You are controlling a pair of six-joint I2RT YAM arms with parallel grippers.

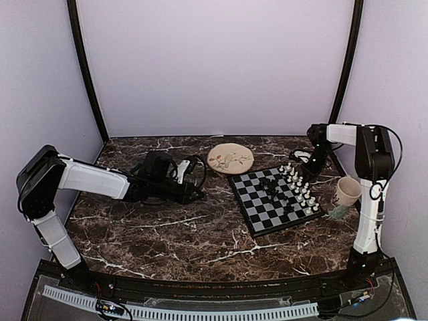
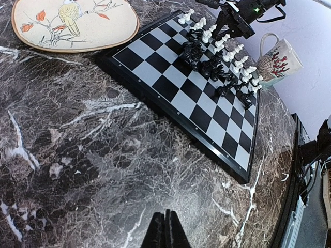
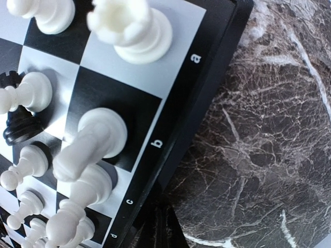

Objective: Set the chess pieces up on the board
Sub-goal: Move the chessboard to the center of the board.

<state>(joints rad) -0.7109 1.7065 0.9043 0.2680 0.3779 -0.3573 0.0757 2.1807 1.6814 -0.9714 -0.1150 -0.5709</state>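
The chessboard (image 1: 267, 207) lies right of the table's middle. White chess pieces (image 1: 301, 186) stand in rows along its right edge. Black pieces (image 1: 275, 189) are bunched just inside them, several lying down. My right gripper (image 1: 299, 159) hangs at the board's far right corner. In the right wrist view its fingers (image 3: 165, 230) are shut and empty over the board's lettered border (image 3: 176, 119), beside a white rook (image 3: 129, 26) and a white piece (image 3: 98, 137) on file b. My left gripper (image 1: 197, 194) rests low on the table left of the board, shut and empty (image 2: 166, 230).
A round beige floral plate (image 1: 230, 158) lies behind the board's left corner. A patterned mug (image 1: 348, 190) stands right of the board, by the right arm's base. The enclosure walls close in the back and both sides.
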